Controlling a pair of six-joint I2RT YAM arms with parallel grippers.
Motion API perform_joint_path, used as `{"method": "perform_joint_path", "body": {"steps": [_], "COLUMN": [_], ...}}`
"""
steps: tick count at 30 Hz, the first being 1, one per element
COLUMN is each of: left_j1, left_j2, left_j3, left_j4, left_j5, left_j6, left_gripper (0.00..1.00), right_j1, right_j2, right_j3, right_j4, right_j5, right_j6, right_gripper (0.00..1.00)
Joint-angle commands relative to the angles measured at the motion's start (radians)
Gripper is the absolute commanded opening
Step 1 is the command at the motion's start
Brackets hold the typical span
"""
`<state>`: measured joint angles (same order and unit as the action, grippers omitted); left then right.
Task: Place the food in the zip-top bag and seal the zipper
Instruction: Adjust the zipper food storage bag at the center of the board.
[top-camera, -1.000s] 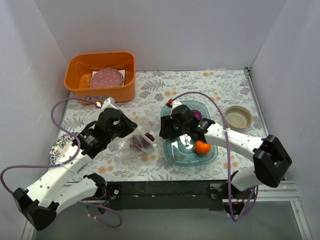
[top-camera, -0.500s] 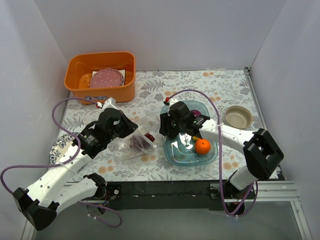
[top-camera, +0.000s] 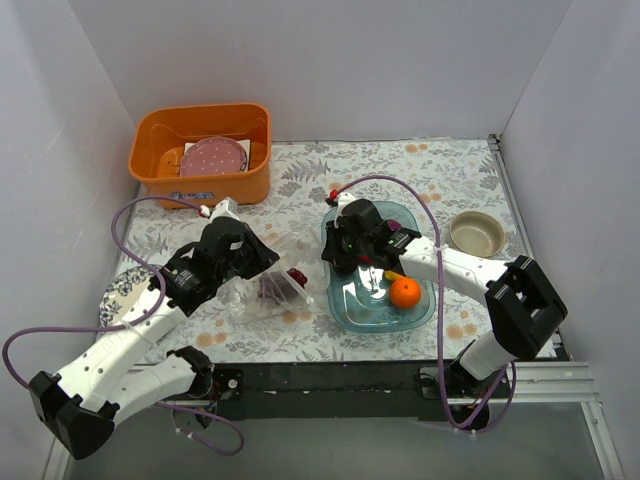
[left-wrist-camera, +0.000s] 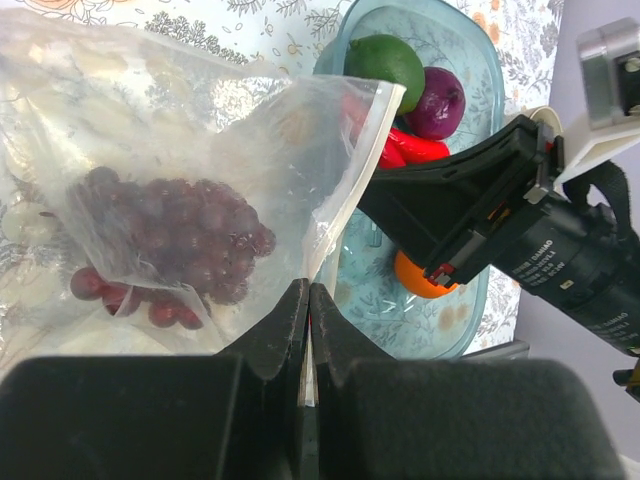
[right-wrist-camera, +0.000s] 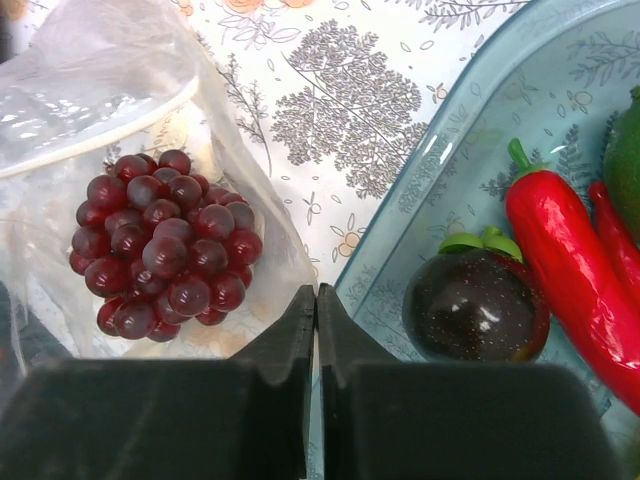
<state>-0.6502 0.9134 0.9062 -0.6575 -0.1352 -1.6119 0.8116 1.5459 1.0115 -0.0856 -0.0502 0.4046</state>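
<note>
Floral cloth (top-camera: 440, 170) covered the table. The left gripper (left-wrist-camera: 308, 300) was clamped on the edge of the clear bag (left-wrist-camera: 200, 120), which sat just left of the blue tray (right-wrist-camera: 480, 150) with the grapes (left-wrist-camera: 170, 235) inside it. The right gripper (right-wrist-camera: 316, 300) had its jaws together at the tray's rim, nothing visible between them. A chili (right-wrist-camera: 565, 265), an orange (top-camera: 405, 292), a green fruit (left-wrist-camera: 385, 62) and a dark round fruit (right-wrist-camera: 475, 305) lay in the tray. White lettering (left-wrist-camera: 545, 250) on the right arm was too small to read.

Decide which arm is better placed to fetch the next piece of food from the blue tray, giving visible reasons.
Right. The right tool hangs at the blue tray's rim, beside the dark round fruit and red chili. The left tool is shut on the zip-top bag with the grape bunch inside.
</note>
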Motion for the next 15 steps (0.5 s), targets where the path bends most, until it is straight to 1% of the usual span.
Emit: {"method": "perform_joint_path", "body": {"steps": [1,6,8,9,10,11,12,13,14,15], "left_j1": [-0.003,-0.003,-0.003,-0.003,-0.002,-0.002,-0.003,-0.002,-0.002,-0.003], "left_j2": [0.002,0.001,-0.004,-0.005,-0.005,-0.010,-0.013,-0.019,-0.016,-0.013], "left_j3": [-0.016,0.000,0.038,0.057,0.078,0.127,0.147,0.170,0.193,0.248], "left_j4": [0.001,-0.011,-0.048,-0.068,-0.095,-0.150,-0.168,-0.200,-0.224,-0.258], "left_j5": [0.016,0.005,-0.030,-0.050,-0.078,-0.139,-0.162,-0.187,-0.232,-0.268], "left_j6": [0.014,0.015,0.012,0.009,-0.005,-0.009,-0.011,-0.005,-0.008,-0.014], "left_gripper": [0.00,0.00,0.00,0.00,0.00,0.00,0.00,0.00,0.00,0.00], "right_j1": [-0.003,-0.003,-0.003,-0.003,-0.003,-0.003,-0.002,-0.003,-0.003,0.000], "right_j2": [-0.024,-0.056,-0.089,-0.099,-0.119,-0.127,-0.125,-0.115,-0.100,-0.071], "right_j3": [-0.002,0.004,0.022,0.035,0.064,0.087,0.114,0.203,0.252,0.294], "right_j4": [0.063,0.061,0.060,0.058,0.058,0.057,0.050,0.006,-0.026,-0.060], "right_j5": [-0.031,-0.085,-0.111,-0.147,-0.170,-0.197,-0.256,-0.293,-0.333,-0.382], "right_j6": [-0.015,-0.006,0.008,0.019,0.026,0.039,0.057,0.060,0.063,0.063], "right_gripper": [0.02,0.01,0.01,0.01,0.01,0.01,0.01,0.01,0.01,0.01]}}
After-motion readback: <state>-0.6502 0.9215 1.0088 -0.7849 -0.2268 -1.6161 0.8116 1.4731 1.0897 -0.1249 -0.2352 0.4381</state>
